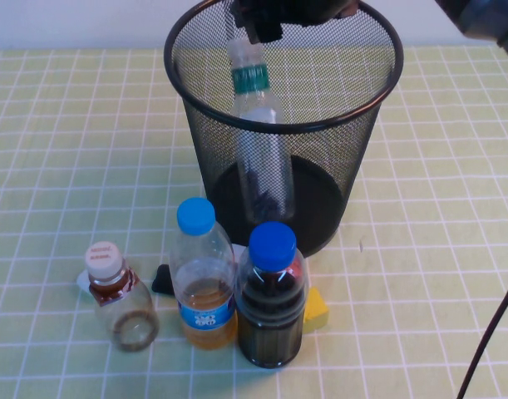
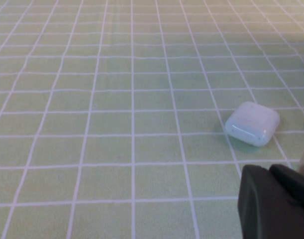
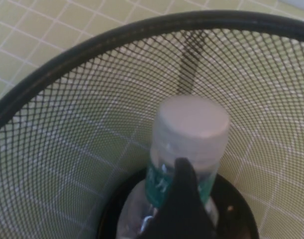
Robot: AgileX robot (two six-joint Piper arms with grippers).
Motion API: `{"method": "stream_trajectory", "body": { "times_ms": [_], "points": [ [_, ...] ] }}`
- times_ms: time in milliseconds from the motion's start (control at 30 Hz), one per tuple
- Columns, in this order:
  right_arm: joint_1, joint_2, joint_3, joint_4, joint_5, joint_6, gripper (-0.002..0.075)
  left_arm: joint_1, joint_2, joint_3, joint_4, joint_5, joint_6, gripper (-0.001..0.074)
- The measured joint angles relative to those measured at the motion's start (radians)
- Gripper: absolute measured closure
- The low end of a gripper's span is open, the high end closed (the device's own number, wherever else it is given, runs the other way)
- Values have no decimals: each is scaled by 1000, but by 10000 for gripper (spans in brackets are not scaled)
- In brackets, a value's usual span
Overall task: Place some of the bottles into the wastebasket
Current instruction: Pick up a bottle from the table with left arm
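Over the wastebasket (image 1: 283, 125), at 12 o'clock on the bench (image 1: 71, 166), the right claw (image 1: 266, 21) hangs at the rim. Green-label bottle (image 1: 258, 125) stands upright inside the mesh, base down near the solid black bottom, neck reaching the rim just under the claw. Right wrist view: white cap (image 3: 192, 122) straight below the camera, one dark finger (image 3: 184, 199) in front of the green label; can't tell whether the right claw is pinching the bottle or spread.

Short pink-cap bottle (image 1: 119, 295) with brownish dregs sits at 7 o'clock, outside the bin. Just beside it, at 6 o'clock: light-blue-cap bottle (image 1: 202, 274) with amber liquid, touching the blue-cap bottle (image 1: 272, 295) with dark liquid. Yellow block (image 1: 316, 309) pokes out behind the dark bottle; small black item (image 1: 163, 279) behind the amber one.

Left claw (image 2: 273, 201): only a dark piece shows in the left wrist view, low over the bench near a white earbud case (image 2: 252, 123); state can't be told.
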Motion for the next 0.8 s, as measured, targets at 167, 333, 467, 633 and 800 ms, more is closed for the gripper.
{"method": "stream_trajectory", "body": {
  "times_ms": [167,333,467,633,800],
  "points": [
    [62,-154,57,-99,90,19,509,0,0,0,0,0,0,740],
    [152,-385,326,-201,90,13,732,0,0,0,0,0,0,740],
    [180,-581,583,-268,88,90,732,0,0,0,0,0,0,740],
    [182,-781,850,-299,76,158,732,0,0,0,0,0,0,739],
    [182,-903,1023,-283,90,158,732,0,0,0,0,0,0,740]
  ]
}}
